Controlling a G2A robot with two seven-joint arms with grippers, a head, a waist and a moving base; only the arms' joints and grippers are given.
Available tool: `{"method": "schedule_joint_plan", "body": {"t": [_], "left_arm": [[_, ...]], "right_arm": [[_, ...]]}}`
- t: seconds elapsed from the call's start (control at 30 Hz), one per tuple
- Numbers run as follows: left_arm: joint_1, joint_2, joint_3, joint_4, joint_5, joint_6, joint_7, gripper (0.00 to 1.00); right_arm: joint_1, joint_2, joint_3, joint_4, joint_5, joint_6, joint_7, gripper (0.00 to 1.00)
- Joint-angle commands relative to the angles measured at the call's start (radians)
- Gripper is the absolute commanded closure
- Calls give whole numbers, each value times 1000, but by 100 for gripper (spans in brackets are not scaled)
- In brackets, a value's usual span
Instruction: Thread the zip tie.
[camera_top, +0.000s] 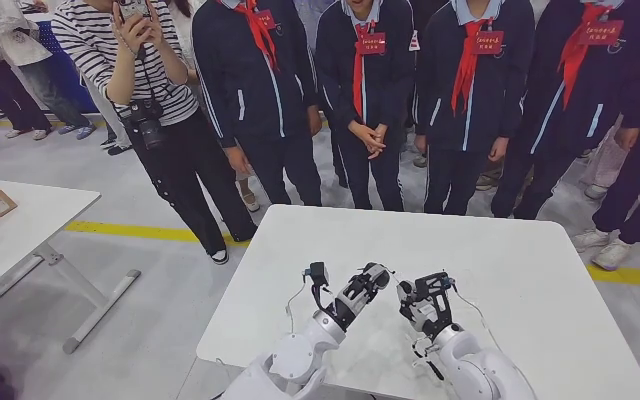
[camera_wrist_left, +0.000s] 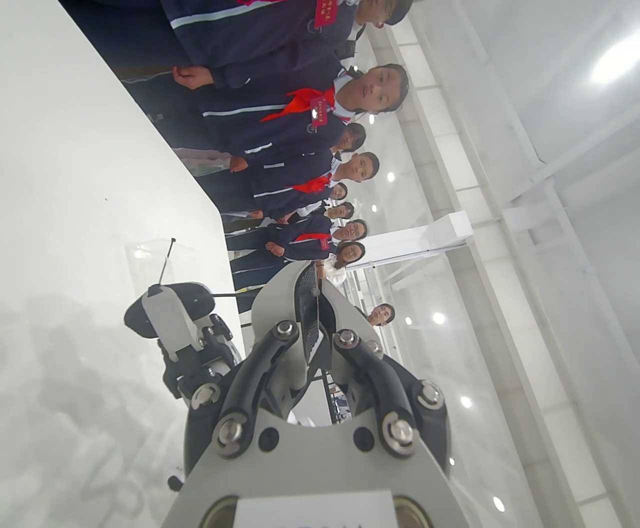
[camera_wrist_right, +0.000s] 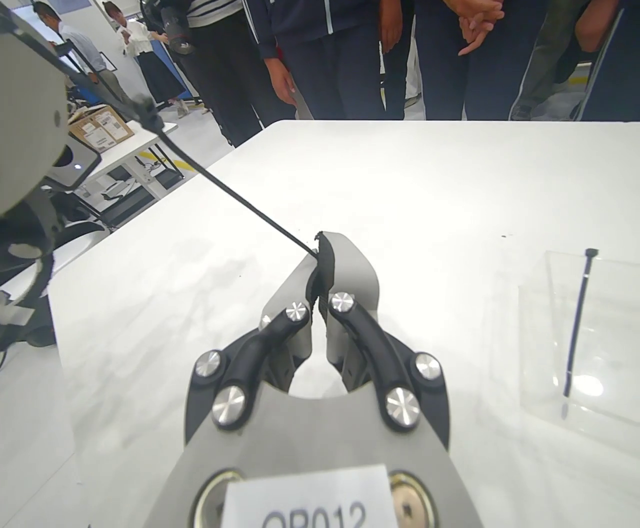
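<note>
Closest, the right gripper (camera_wrist_right: 320, 260) pinches shut on one end of the black zip tie (camera_wrist_right: 235, 195), above the tabletop (camera_wrist_right: 450, 175) by its near edge. The strap runs straight to the left gripper (camera_wrist_left: 316, 285), which is likewise clamped on it. Nearby on the tabletop, a clear tray (camera_wrist_right: 550, 350) holds a second tie (camera_wrist_right: 579, 320).

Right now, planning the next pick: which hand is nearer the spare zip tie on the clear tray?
Right. The right hand is beside the clear tray holding the spare zip tie; the left hand is farther, on the right hand's other side.
</note>
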Motion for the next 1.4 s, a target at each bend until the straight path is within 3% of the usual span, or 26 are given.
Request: {"method": "schedule_joint_plan", "body": {"t": [0.0, 0.17, 0.2, 0.23, 0.27, 0.53, 0.77, 0.83, 1.13, 1.27, 1.37], "left_arm": [[1, 0, 0, -1, 1, 1, -2, 100], [0, -1, 0, 1, 3, 16, 3, 100], [-1, -1, 0, 5, 4, 24, 4, 100], [-3, -1, 0, 7, 4, 32, 7, 100], [-6, -2, -1, 10, 2, 36, 9, 100], [-15, -4, -21, 41, -20, 53, 41, 100], [-14, -2, -36, 62, -25, 97, 48, 100], [-16, -1, -38, 68, -23, 120, 37, 100], [-16, -1, -38, 67, -22, 122, 35, 100], [-20, -4, -45, 68, -26, 113, 73, 100], [-18, -4, -50, 76, -28, 112, 84, 100]], "right_arm": [[2, 0, -3, 2, -1, 0, 0, 100], [4, -1, -3, 5, 20, -7, -1, 100], [4, -1, -1, 4, 27, -11, 0, 81], [3, -1, 1, 3, 36, -17, 1, 55], [2, 0, 7, 1, 51, -25, 1, 0], [-56, 18, 113, -50, 195, -113, -30, 0], [-146, 30, 236, -113, 322, -113, -155, 0], [-163, 32, 249, -126, 351, -139, -165, 0], [-163, 32, 249, -126, 352, -138, -166, 0], [-162, 31, 265, -123, 479, -139, -158, 0], [-178, 36, 317, -123, 576, -139, -167, 0]]}}
